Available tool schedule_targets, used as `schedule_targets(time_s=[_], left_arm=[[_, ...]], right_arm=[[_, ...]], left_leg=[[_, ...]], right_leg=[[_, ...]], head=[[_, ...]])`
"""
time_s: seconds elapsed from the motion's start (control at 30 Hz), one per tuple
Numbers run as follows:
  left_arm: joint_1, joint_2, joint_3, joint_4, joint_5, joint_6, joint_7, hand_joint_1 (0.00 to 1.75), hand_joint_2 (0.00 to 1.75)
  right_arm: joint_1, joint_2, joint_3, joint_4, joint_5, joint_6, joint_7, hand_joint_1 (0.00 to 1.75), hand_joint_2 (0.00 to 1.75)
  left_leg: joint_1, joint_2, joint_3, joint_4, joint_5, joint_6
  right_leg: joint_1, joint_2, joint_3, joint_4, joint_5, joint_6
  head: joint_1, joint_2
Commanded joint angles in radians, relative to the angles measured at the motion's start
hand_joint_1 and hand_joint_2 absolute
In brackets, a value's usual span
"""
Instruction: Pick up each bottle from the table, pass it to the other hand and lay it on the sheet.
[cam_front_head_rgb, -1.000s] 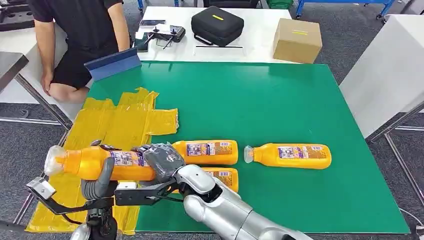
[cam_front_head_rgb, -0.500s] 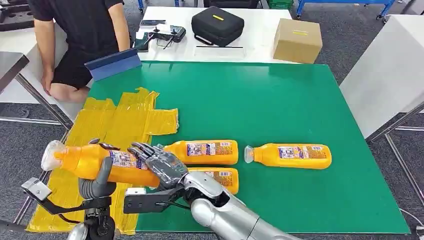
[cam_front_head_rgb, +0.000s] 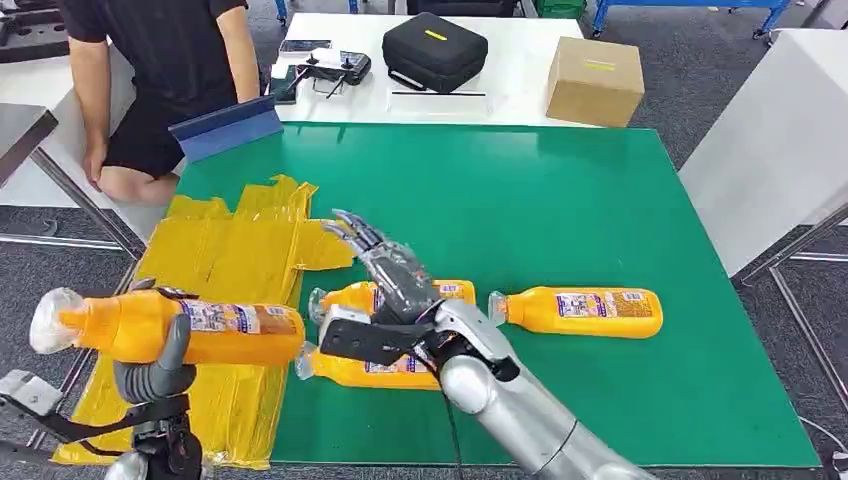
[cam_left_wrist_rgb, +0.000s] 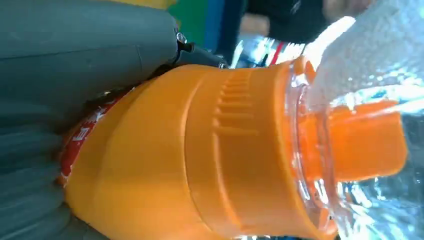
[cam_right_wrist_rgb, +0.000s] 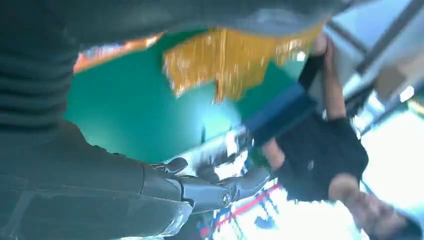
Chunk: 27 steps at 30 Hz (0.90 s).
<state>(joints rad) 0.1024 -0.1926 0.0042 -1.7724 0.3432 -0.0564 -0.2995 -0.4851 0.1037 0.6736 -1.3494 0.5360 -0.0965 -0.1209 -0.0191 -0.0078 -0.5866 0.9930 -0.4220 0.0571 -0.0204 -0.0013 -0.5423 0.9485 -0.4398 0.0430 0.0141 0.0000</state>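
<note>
Left robot hand with bottle above yellow sheet, green table.

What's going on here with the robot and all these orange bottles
The left robot hand holds one orange bottle level above the yellow sheet at the table's near left corner. The right robot hand is open, fingers spread, over two bottles lying on the green table. A third bottle lies to their right. A person sits at the far left.

The bottle labels carry print too small to read.
</note>
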Motion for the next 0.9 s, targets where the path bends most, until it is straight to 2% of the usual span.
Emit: schedule_targets(time_s=[0.03, 0.2, 0.23, 0.33, 0.47, 0.5, 0.6, 0.7, 0.8, 0.9], left_arm=[[-0.039, 0.087, 0.086, -0.027, -0.274, 0.09, -0.038, 1.75, 1.75], [-0.045, 0.085, 0.088, -0.026, -0.276, 0.088, -0.032, 1.75, 1.75], [-0.045, 0.085, 0.088, -0.026, -0.276, 0.088, -0.032, 1.75, 1.75], [-0.101, 0.138, 0.088, 0.021, -0.553, 0.2, 0.015, 1.75, 1.75], [-0.24, 0.21, 0.087, 0.162, -0.913, 0.313, 0.11, 1.75, 1.75], [-0.281, 0.236, 0.07, 0.218, -1.019, 0.336, 0.147, 1.75, 1.75], [-0.419, 0.277, -0.006, 0.424, -1.356, 0.438, 0.242, 1.75, 1.75], [-0.599, 0.27, -0.081, 0.726, -1.6, 0.487, 0.328, 1.75, 1.75], [-0.745, 0.253, -0.132, 0.996, -1.692, 0.544, 0.359, 1.75, 1.75], [-0.799, 0.247, -0.165, 1.092, -1.747, 0.566, 0.379, 1.75, 1.75]], right_arm=[[0.061, -0.112, -0.131, -0.146, 0.011, 0.082, -0.044, 0.0, 0.0], [0.064, -0.109, -0.132, -0.151, 0.012, 0.086, -0.046, 0.0, 0.0], [0.064, -0.109, -0.132, -0.151, 0.012, 0.086, -0.046, 0.0, 0.0], [0.11, -0.126, -0.15, -0.21, 0.052, 0.112, -0.049, 0.0, 0.0], [0.168, -0.154, -0.132, -0.288, 0.078, 0.144, -0.06, 0.0, 0.0], [0.168, -0.156, -0.119, -0.299, 0.071, 0.158, -0.06, 0.0, 0.0], [0.138, -0.143, -0.079, -0.294, 0.072, 0.179, -0.048, 0.0, 0.0], [0.09, -0.108, -0.055, -0.261, 0.064, 0.195, -0.036, 0.0, 0.0], [0.064, -0.087, -0.041, -0.226, 0.068, 0.204, -0.032, 0.0, 0.0], [0.054, -0.084, -0.036, -0.222, 0.068, 0.207, -0.033, 0.0, 0.0]], left_leg=[[0.002, -0.002, 0.003, 0.0, -0.001, -0.005], [0.001, -0.001, 0.0, 0.0, 0.0, -0.002], [0.001, -0.001, 0.002, 0.0, -0.001, -0.005], [0.001, -0.002, 0.001, 0.0, 0.0, -0.004], [0.001, -0.007, 0.002, -0.001, 0.001, -0.004], [0.002, -0.01, 0.002, -0.001, 0.002, -0.006], [0.001, -0.005, 0.001, -0.001, 0.001, -0.004], [0.001, -0.009, 0.001, 0.0, 0.003, -0.006], [0.0, -0.008, 0.001, -0.001, 0.004, -0.004], [0.001, -0.005, 0.001, 0.0, 0.005, -0.005]], right_leg=[[0.002, -0.002, 0.004, -0.001, -0.001, -0.003], [0.001, -0.001, 0.001, 0.0, 0.0, -0.001], [0.001, -0.001, 0.003, 0.0, -0.001, -0.003], [0.001, -0.003, 0.002, 0.0, -0.001, -0.003], [0.001, -0.007, 0.003, -0.001, -0.001, -0.003], [0.001, -0.01, 0.004, -0.001, -0.001, -0.004], [0.001, -0.005, 0.002, 0.0, 0.0, -0.003], [0.001, -0.009, 0.003, 0.001, -0.001, -0.004], [0.0, -0.008, 0.003, 0.001, 0.0, -0.002], [0.001, -0.005, 0.003, 0.001, 0.003, -0.004]], head=[[0.0, 0.0], [0.0, 0.0], [0.0, 0.0], [0.0, 0.0], [0.0, 0.0], [0.001, 0.0], [0.0, 0.0], [0.0, 0.0], [0.0, 0.0], [0.0, 0.0]])
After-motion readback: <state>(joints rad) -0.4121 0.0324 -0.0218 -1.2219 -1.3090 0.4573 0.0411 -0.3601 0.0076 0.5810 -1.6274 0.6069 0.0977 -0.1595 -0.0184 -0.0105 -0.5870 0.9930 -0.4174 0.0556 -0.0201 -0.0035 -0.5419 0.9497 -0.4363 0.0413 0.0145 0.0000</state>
